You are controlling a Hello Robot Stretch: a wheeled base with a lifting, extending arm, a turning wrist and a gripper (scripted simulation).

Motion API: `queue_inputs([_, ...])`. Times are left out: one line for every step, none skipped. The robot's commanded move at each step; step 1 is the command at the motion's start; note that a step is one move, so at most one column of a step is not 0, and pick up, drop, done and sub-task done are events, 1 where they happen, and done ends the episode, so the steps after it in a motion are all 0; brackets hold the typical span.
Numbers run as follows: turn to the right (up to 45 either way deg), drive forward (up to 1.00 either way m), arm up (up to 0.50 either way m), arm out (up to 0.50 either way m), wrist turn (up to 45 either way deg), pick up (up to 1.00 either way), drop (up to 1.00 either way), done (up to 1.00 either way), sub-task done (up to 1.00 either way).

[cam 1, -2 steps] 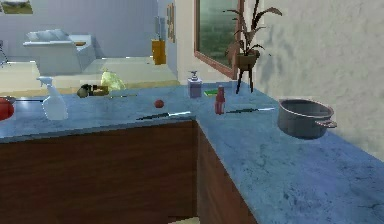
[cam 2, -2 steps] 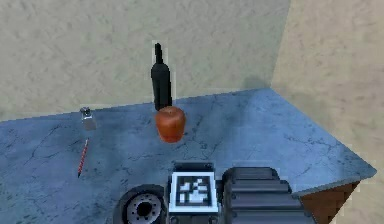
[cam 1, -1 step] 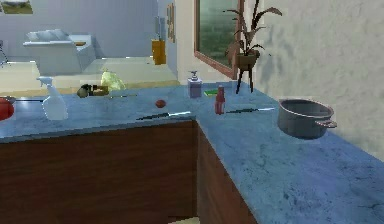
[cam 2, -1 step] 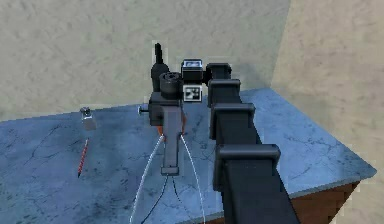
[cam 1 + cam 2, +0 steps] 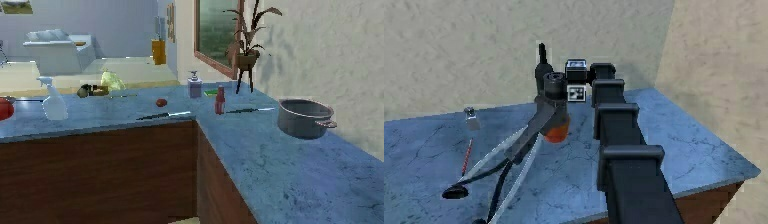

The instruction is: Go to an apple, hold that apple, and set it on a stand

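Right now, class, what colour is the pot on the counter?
The pot is grey; the forward view shows it best.

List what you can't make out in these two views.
- Arm side view: whether the gripper holds anything. A red lump sits on the counter behind it.
- Forward view: a red item at the left edge, cut off by the edge.
- Forward view: a red blob on the counter, too small to name.
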Motion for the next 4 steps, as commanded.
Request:
queue_inputs([0.0,0.00,0.00,0.00,45.0,0.00,0.00,0.00,0.00])
queue_inputs([0.0,0.00,0.00,0.00,45.0,0.00,0.00,0.00,0.00])
queue_inputs([0.0,0.00,0.00,0.00,33.0,0.00,0.00,0.00,0.00])
queue_inputs([0.0,0.00,0.00,0.00,0.0,1.00,0.00,0.00,0.00])
